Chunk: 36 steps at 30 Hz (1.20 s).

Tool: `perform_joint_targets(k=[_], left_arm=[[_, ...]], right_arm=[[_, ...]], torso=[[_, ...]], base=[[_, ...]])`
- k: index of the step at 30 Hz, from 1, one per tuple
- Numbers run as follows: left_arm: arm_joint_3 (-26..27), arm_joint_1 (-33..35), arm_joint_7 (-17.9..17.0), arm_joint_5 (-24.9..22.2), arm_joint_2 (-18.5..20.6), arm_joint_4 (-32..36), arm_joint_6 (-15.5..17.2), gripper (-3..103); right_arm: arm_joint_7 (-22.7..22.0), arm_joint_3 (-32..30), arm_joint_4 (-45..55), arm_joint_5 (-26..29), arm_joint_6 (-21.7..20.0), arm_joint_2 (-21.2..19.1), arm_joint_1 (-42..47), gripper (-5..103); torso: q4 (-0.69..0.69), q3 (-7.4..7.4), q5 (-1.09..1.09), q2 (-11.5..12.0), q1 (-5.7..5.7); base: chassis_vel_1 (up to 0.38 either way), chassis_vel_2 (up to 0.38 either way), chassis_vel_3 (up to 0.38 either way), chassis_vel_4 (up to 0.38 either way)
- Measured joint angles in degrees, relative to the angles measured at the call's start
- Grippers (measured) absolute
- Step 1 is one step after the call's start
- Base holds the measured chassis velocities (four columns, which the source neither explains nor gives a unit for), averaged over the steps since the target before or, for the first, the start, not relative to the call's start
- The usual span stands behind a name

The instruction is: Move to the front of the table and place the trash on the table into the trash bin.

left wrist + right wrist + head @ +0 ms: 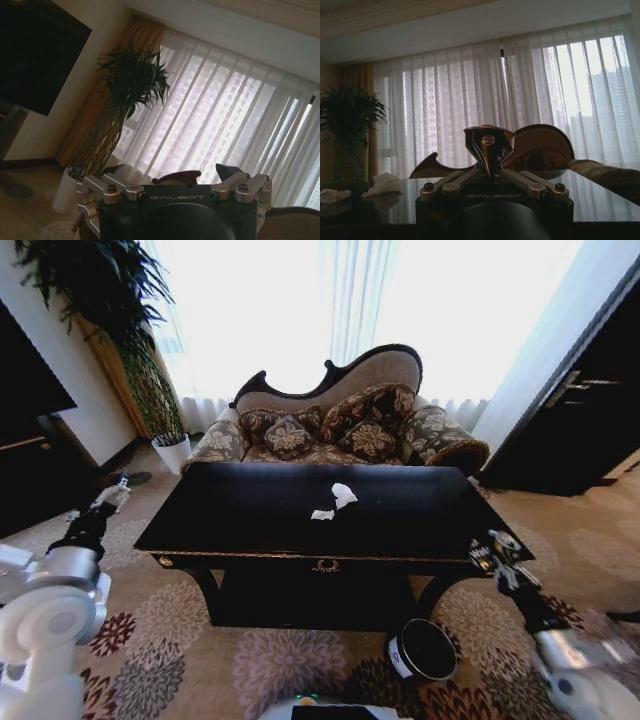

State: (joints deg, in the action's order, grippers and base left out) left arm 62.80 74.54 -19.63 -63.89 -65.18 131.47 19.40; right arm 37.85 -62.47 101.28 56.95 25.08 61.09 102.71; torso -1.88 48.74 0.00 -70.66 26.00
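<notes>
Lying mid-table (250, 510), white trash (343, 495) well apart from both jaws.

The table (250, 515) stands before the robot, with a sofa (340, 420) behind it and a potted plant (150, 380) off to the left. Two paper scraps (335, 502) lie close together near the tabletop's middle. The trash bin (423, 650) stands upright on the carpet (200, 640) before the table's right end
</notes>
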Motion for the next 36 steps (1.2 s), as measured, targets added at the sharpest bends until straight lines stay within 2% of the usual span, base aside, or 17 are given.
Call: perform_joint_targets(k=[1,2,6,10,16,19,20,21,24,25,28,29,31,32,34,35,36], left_arm=[[0.07,-0.21,-0.07,-0.14,0.15,-0.07,0.05,100],[0.07,-0.21,-0.07,-0.14,0.15,-0.07,0.05,100],[-0.18,-0.37,-0.20,-0.16,0.21,-0.05,0.30,100],[-0.36,-0.63,-0.39,-0.14,0.21,-0.10,0.51,100],[0.41,-0.31,-0.40,-0.37,0.77,-0.44,0.51,100],[0.71,-0.36,-0.40,-0.59,1.12,-0.64,0.51,100],[0.80,-0.43,-0.40,-0.67,1.30,-0.76,0.51,100],[0.80,-0.43,-0.40,-0.67,1.30,-0.76,0.51,100],[0.90,-0.45,-0.38,-0.95,1.58,-0.93,0.49,100],[0.90,-0.45,-0.38,-0.95,1.58,-0.93,0.49,100],[1.35,-0.26,-0.27,-1.29,1.85,-1.33,0.34,100],[1.56,-0.14,-0.23,-1.49,1.98,-1.55,0.27,100],[1.62,-0.12,-0.21,-1.54,2.03,-1.63,0.25,100],[1.82,-0.07,-0.16,-1.67,2.25,-1.96,0.15,100],[1.87,-0.07,-0.16,-1.72,2.33,-2.09,0.12,100],[1.95,-0.17,-0.14,-1.84,2.51,-2.34,0.06,100],[1.96,-0.25,-0.13,-1.89,2.57,-2.45,0.03,100]], right_arm=[[2.70,-0.09,-1.47,0.76,0.74,0.02,0.09,0],[2.70,-0.09,-1.47,0.76,0.74,0.02,0.09,0],[7.42,0.36,-4.72,1.92,1.37,-0.13,-0.11,0],[15.05,4.13,-13.06,1.67,3.23,-0.22,-2.25,0],[17.34,8.94,-21.92,-2.56,6.40,0.18,-5.60,0],[14.76,11.09,-25.67,-5.49,7.45,0.63,-7.72,0],[11.74,12.11,-28.00,-8.78,7.68,1.21,-9.30,0],[11.74,12.11,-28.00,-8.78,7.68,1.21,-9.30,0],[5.73,13.84,-31.92,-15.83,7.81,2.63,-12.23,0],[5.73,13.84,-31.92,-15.83,7.81,2.63,-12.23,0],[0.13,15.15,-34.78,-22.71,7.48,4.64,-14.59,0],[-2.63,15.61,-35.23,-24.84,6.64,5.65,-15.15,0],[-3.68,15.77,-35.29,-25.53,6.22,5.98,-15.29,0],[-8.42,16.38,-35.51,-28.12,4.02,7.30,-15.76,0],[-10.20,16.61,-35.78,-29.01,3.23,7.72,-15.97,0],[-14.46,17.28,-37.18,-31.21,1.67,8.63,-16.61,0],[-16.12,17.64,-38.29,-32.53,1.09,9.02,-17.03,0]], torso=[[0.01,0.00,-0.01,0.01,0.00],[0.01,0.00,-0.01,0.01,0.00],[0.02,0.01,-0.02,0.00,0.01],[0.03,0.01,-0.01,0.00,0.00],[0.02,0.01,0.00,0.01,0.01],[0.02,0.01,0.00,0.01,0.00],[0.02,0.01,-0.01,0.00,0.00],[0.02,0.01,-0.01,0.00,0.00],[0.02,0.01,-0.02,0.01,0.00],[0.02,0.01,-0.02,0.01,0.00],[0.02,0.01,-0.02,0.00,0.01],[0.02,0.01,-0.01,0.01,0.01],[0.02,0.01,-0.01,0.00,0.00],[0.02,0.01,-0.02,0.01,0.00],[0.02,0.01,-0.02,0.01,0.01],[0.02,0.01,-0.02,0.00,0.01],[0.02,0.01,-0.03,0.00,0.01]], base=[[0.000,0.000,0.000,0.000],[0.000,0.000,0.000,0.000],[0.000,0.000,0.000,0.000],[0.000,0.000,0.000,0.000],[0.000,0.000,0.000,0.000],[0.000,0.000,0.000,0.000],[0.000,0.000,0.000,0.000],[0.000,0.000,0.000,0.000],[0.000,0.000,0.000,0.000],[0.000,0.000,0.000,0.000],[0.000,0.000,0.000,0.000],[0.000,0.000,0.000,0.000],[0.000,0.000,0.000,0.000],[0.000,0.000,0.000,0.000],[0.000,0.000,0.000,0.000],[0.000,0.000,0.000,0.000],[0.000,0.000,0.000,0.000]])
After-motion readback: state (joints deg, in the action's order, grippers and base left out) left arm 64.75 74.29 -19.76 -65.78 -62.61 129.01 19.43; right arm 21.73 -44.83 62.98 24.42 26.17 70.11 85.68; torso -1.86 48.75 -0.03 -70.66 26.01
